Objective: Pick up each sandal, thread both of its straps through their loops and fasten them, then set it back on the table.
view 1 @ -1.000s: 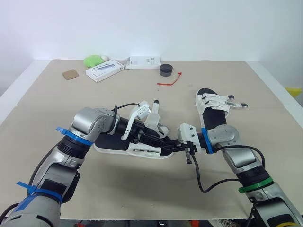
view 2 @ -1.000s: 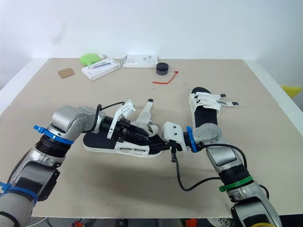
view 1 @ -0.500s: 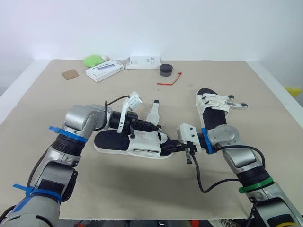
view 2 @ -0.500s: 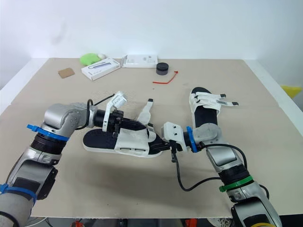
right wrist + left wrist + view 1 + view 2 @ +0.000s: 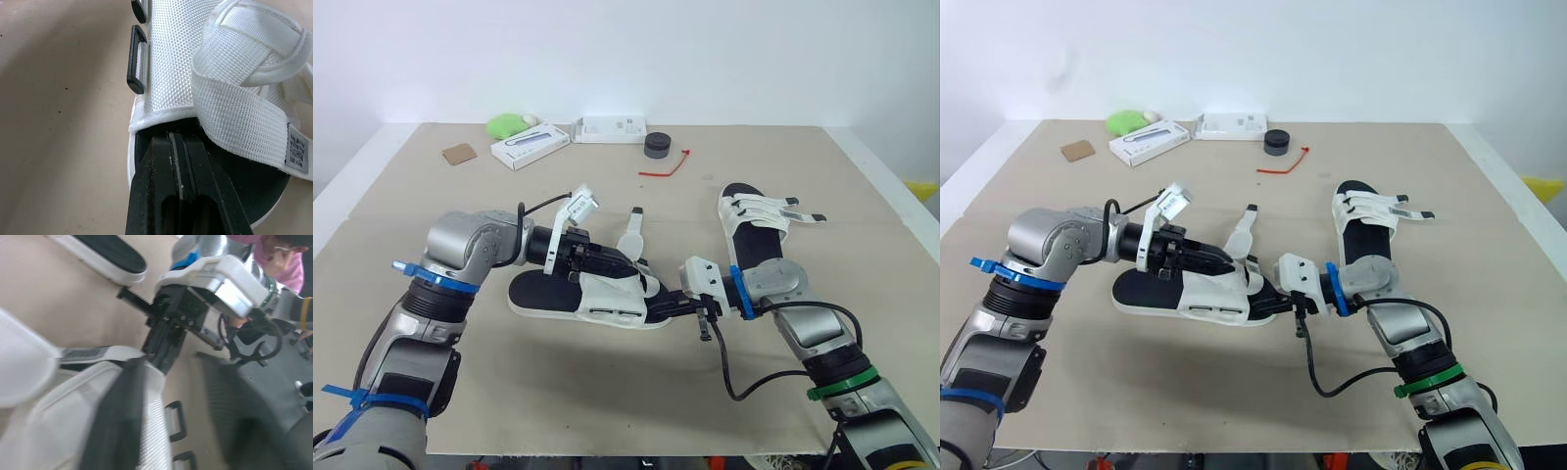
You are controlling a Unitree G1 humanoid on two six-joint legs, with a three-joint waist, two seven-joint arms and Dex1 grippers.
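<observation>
1. Step in hand, as I judge it: threading the straps of the near sandal (image 5: 548, 292), which seems to lie on the table (image 5: 783, 157).
2. The right gripper (image 5: 176, 147) is shut on top of the sandal's insole; the white upper (image 5: 171, 58) begins right at its fingertips.
3. The left gripper (image 5: 615, 262) is released. Its fingers (image 5: 117, 421) are only partly open, one lying over the upper and nothing pinched between them.
4. A loose strap (image 5: 632, 227) stands up just past the left fingertips, unthreaded.
5. Next move: the left fingers should close on that strap's free end and lead it to the black loops (image 5: 135, 67) on the upper's side, just beside the right fingertips, while the right gripper steadies the sole.
6. Hard to tell: the left fingers cover the second strap, so I cannot tell its state. Whether the end under the right gripper is lifted is unclear.
7. The other sandal (image 5: 756, 227) lies beyond the right gripper; whether its straps are fastened is unclear.
</observation>
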